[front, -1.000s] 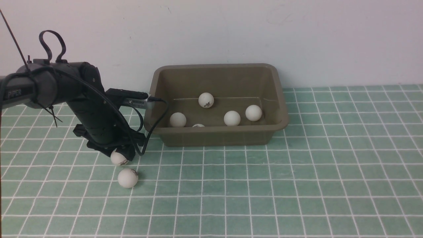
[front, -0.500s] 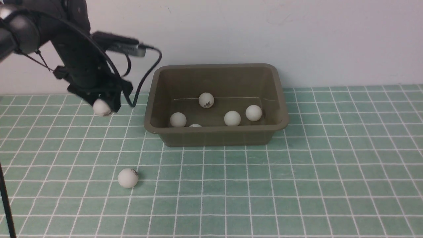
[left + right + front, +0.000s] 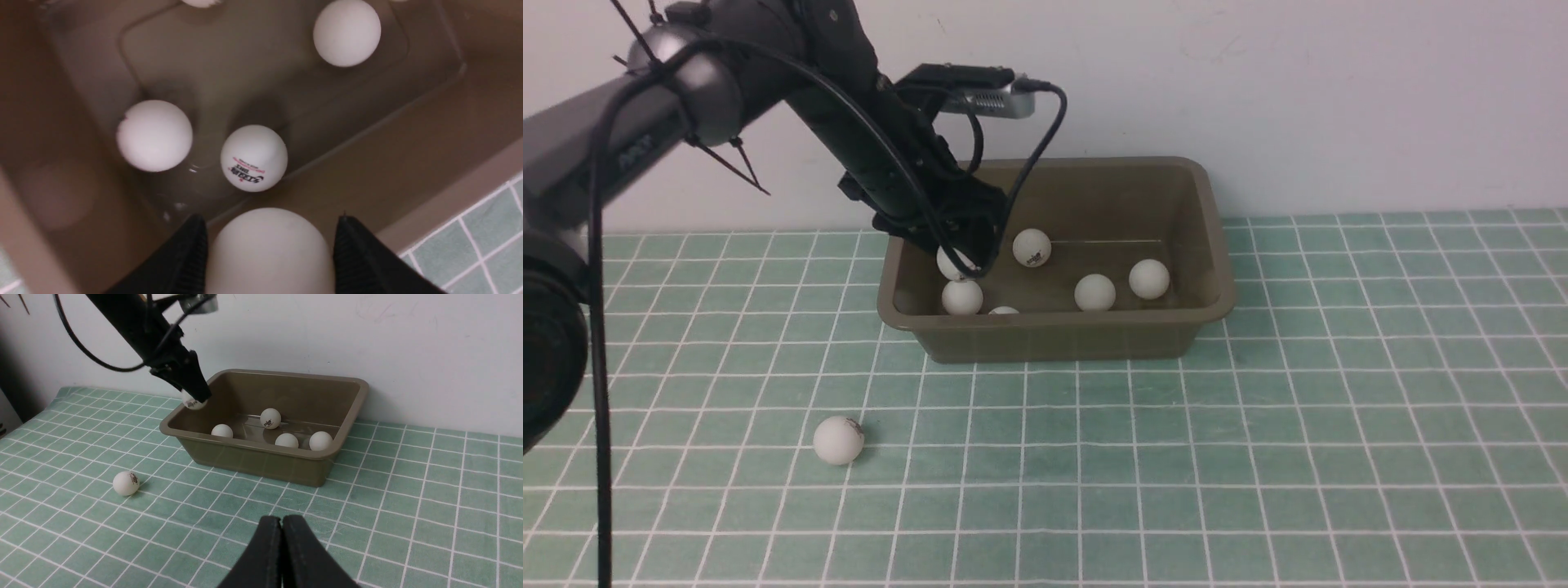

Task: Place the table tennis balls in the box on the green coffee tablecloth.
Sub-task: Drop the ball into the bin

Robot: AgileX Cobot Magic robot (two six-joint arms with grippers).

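Observation:
The olive-brown box (image 3: pixel 1209 245) stands at the back of the green coffee tablecloth (image 3: pixel 1258 425). My left gripper (image 3: pixel 956 260) is shut on a table tennis ball (image 3: pixel 949 263) and holds it above the box's left end; the ball sits between the black fingers in the left wrist view (image 3: pixel 269 249). Several white balls lie in the box, among them one with a dark mark (image 3: pixel 1032 247) and two at the right (image 3: pixel 1094 292) (image 3: pixel 1149 278). One ball (image 3: pixel 839 440) lies on the cloth in front of the box to the left. My right gripper (image 3: pixel 282 528) is shut and empty, well above the level of the cloth.
A white wall (image 3: pixel 1258 98) rises just behind the box. The left arm's cable (image 3: pixel 1045 139) hangs over the box's left rim. The cloth runs to the frame edges on the front and right sides.
My left gripper has lifted a ball off the cloth, carried it up and to the right, and now holds it over the box's left end. The other loose ball has not moved.

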